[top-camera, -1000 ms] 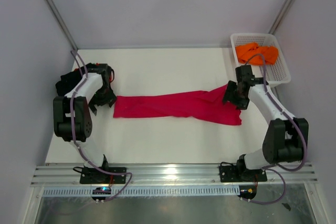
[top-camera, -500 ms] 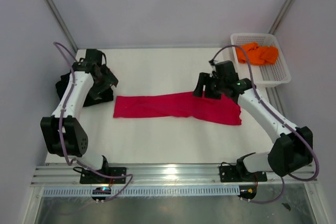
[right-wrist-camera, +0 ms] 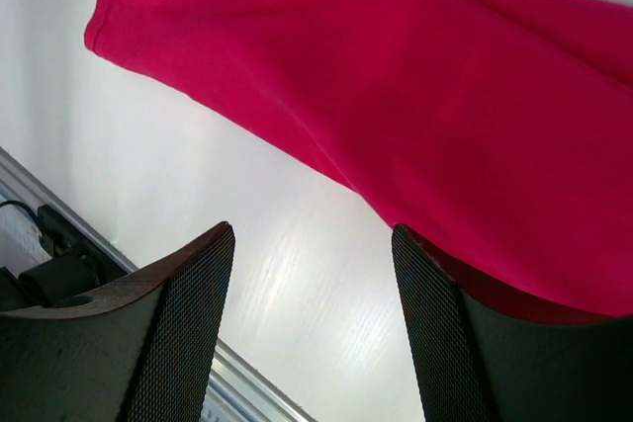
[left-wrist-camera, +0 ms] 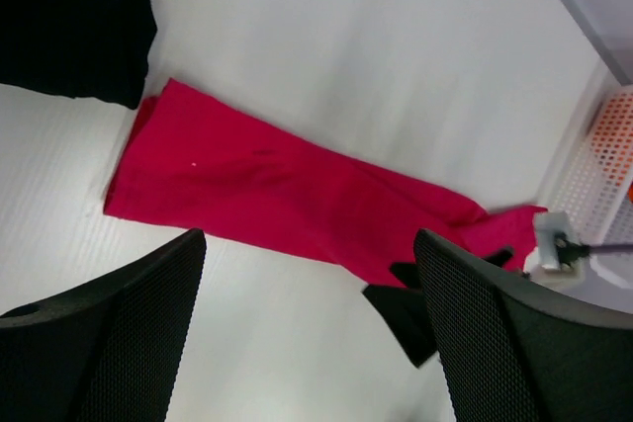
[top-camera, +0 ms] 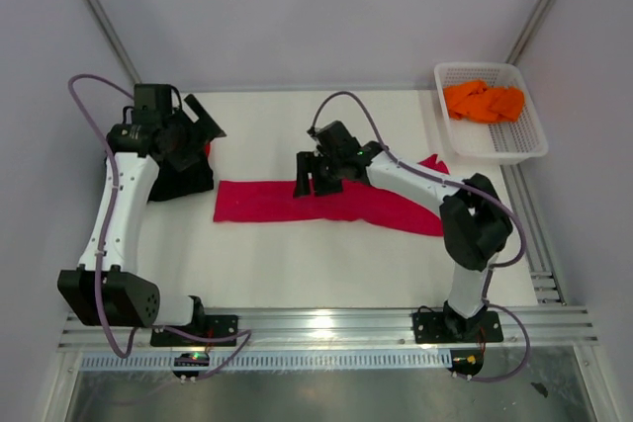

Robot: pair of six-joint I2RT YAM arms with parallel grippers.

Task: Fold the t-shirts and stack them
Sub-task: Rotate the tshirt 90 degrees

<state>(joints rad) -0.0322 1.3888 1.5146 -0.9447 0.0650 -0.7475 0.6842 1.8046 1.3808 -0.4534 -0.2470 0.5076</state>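
From above, a crimson t-shirt [top-camera: 287, 201] lies as a long flat strip on the white tabletop [top-camera: 297, 264]. A black t-shirt [top-camera: 183, 181] lies folded by its left end, and an orange t-shirt [top-camera: 483, 101] lies in the mesh basket [top-camera: 524, 148].

Left wrist: the left claw [top-camera: 203, 130] gapes, empty.

Right wrist: the right claw [top-camera: 314, 183] is spread above smooth crimson cloth, holding nothing.

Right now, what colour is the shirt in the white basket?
Orange crumpled cloth shirt; top view shows it best.

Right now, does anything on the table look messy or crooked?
Yes. The long crimson-red cloth t-shirt lies in a narrow strip, but its right end is rumpled, with a corner poking out toward the white plastic mesh basket. Orange cloth lies crumpled in that basket.
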